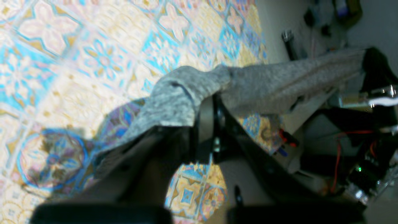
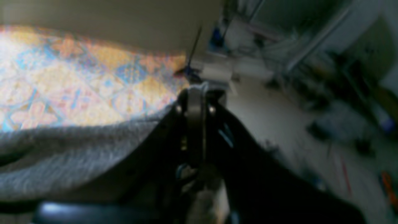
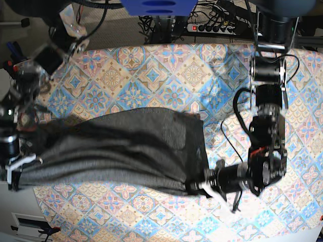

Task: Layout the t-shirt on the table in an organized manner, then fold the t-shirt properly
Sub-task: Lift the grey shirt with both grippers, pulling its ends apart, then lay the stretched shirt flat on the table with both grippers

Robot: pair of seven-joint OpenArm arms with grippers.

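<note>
The dark grey t-shirt (image 3: 121, 146) is pulled into a long band across the near half of the table (image 3: 166, 70), between my two grippers. At the band's right end my left gripper (image 3: 198, 187) is shut on a bunched edge of the cloth; the left wrist view shows the fabric (image 1: 264, 84) running from the closed jaws (image 1: 211, 96) toward the other arm. Over the table's left edge, my right gripper (image 3: 20, 164) holds the opposite end. The right wrist view has its jaws (image 2: 196, 90) closed, with grey fabric (image 2: 77, 149) trailing off to the left.
A power strip and cables (image 3: 212, 27) lie behind the table's far edge. A blue object (image 3: 159, 6) hangs at the top centre. The table's left edge runs close to my right arm, with floor clutter (image 2: 335, 124) beyond it. The patterned cloth shows bare around the shirt.
</note>
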